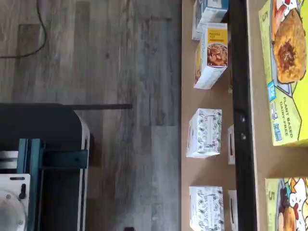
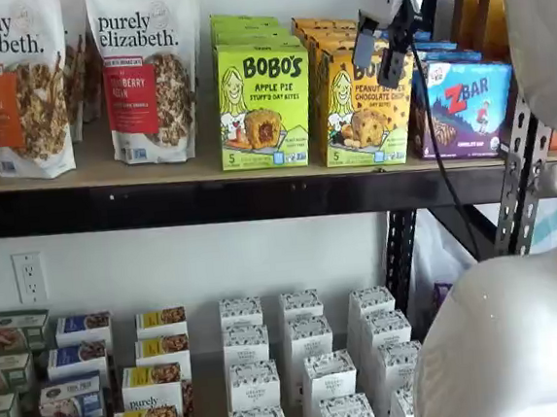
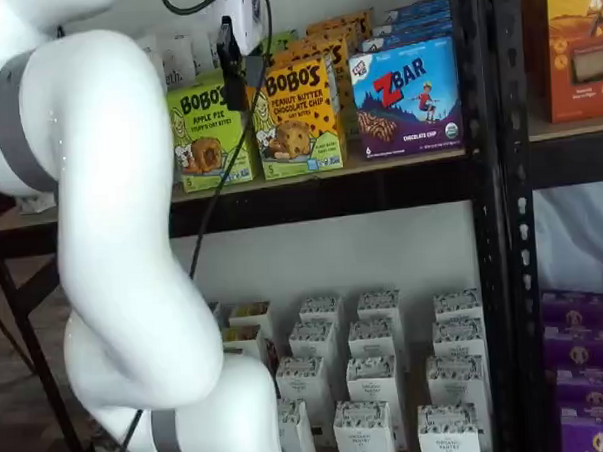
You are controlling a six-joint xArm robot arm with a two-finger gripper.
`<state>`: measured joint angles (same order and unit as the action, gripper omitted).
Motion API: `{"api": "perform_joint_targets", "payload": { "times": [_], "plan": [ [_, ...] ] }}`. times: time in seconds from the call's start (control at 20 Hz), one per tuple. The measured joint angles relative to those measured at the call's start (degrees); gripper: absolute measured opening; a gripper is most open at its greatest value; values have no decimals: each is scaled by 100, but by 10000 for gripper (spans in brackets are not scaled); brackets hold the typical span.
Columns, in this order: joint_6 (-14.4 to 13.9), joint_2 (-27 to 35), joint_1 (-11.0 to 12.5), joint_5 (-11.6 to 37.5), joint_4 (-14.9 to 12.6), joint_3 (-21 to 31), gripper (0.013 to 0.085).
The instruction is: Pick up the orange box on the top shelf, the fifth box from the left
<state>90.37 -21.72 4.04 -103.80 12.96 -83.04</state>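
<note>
Risk lay in tight neighbours: the orange box [image 2: 365, 103] stood right of centre on the top shelf [image 2: 209, 200], touching the lime-green box [image 2: 264, 104]; the gripper [image 2: 379, 55], fingers apart, hung before it and could knock either.

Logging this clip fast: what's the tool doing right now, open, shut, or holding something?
Tool: open, holding nothing, hanging in front of the orange box.

The picture is turned on its side. A grey plank floor [image 1: 130, 96] meets a tan lower board [image 1: 185, 120] carrying small white cartons [image 1: 204, 132] and a yellow-fronted carton [image 1: 211, 55]. Past a black beam [image 1: 239, 72], the top shelf [image 1: 262, 161] holds a yellow-green box [image 1: 284, 72]. A dark mount with teal brackets [image 1: 43, 159] overlaps the floor
</note>
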Motion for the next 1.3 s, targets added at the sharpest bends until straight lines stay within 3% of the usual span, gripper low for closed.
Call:
{"api": "perform_joint_targets", "payload": {
  "times": [0.45, 0.95, 1.3],
  "plan": [
    [-70, -129, -91, 161, -35, 174, 850],
    [69, -333, 161, 586, 402, 406, 850],
    [189, -315, 274, 718, 418, 418, 850]
  ]
}}
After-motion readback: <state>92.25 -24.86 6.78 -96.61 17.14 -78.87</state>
